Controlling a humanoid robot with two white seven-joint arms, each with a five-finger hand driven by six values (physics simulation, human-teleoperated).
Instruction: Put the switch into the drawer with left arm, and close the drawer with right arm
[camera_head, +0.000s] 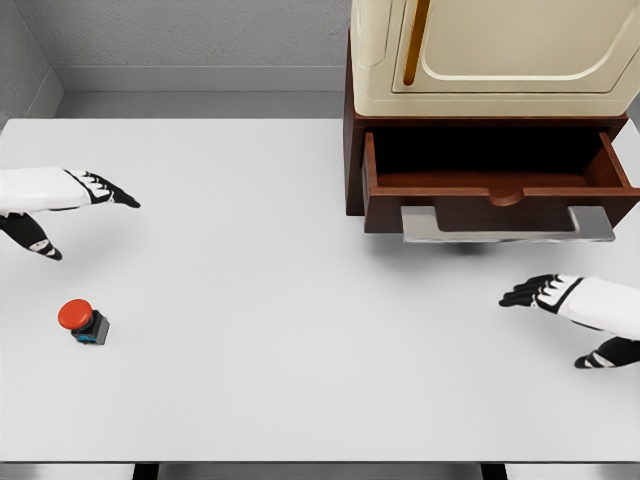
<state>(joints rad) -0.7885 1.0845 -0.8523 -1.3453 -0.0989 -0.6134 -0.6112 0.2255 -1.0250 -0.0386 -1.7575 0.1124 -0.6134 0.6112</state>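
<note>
The switch (83, 320), a red mushroom button on a small dark base, stands on the white table (270, 300) at the lower left. My left hand (85, 205) hovers above and behind it at the left edge, fingers spread and holding nothing. The dark wooden drawer (497, 180) is pulled out at the upper right, with a grey metal handle (507, 225) on its front. My right hand (560, 305) floats below the drawer at the right edge, fingers relaxed and holding nothing.
A cream cabinet (490, 50) sits on top of the wooden drawer housing. A grey wall runs behind the table's far edge.
</note>
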